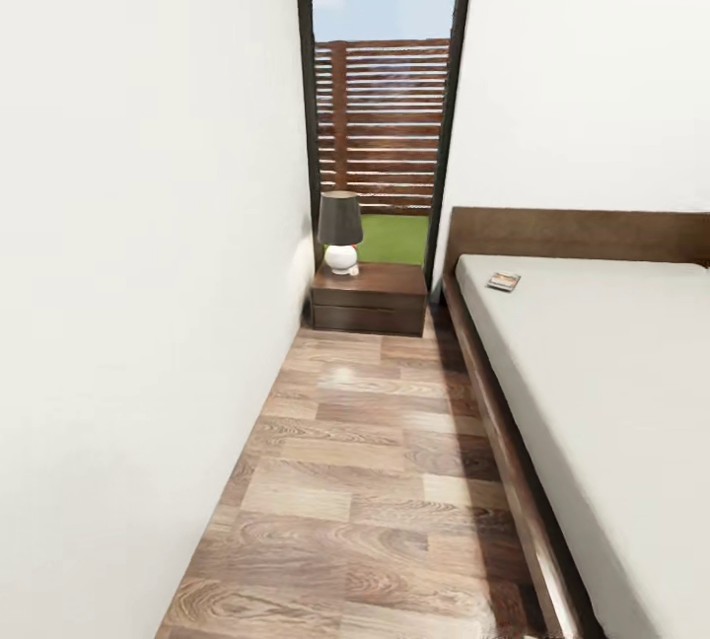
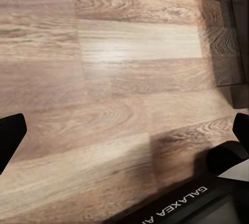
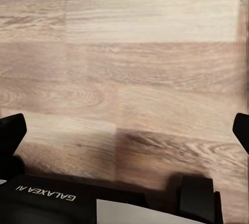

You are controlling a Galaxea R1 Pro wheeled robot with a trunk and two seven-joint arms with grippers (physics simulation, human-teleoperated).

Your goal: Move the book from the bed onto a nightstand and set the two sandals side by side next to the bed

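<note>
Book [image 1: 503, 281] lay on the bed [image 1: 611, 392] at its far left corner, right of the nightstand [image 1: 368, 298] with its lamp [image 1: 340, 231]. Left tool [image 2: 124, 136] and right tool [image 3: 124, 130] hung wide apart over plank floor [image 1: 375, 481], holding nothing.

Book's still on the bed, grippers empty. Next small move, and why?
Probably roll the base forward along the floor between wall and bed. The book lies far ahead near the headboard, close to the nightstand with its lamp. Both wrist views show fingers spread wide over bare planks, holding nothing, so closing distance likely comes before any reach.
</note>
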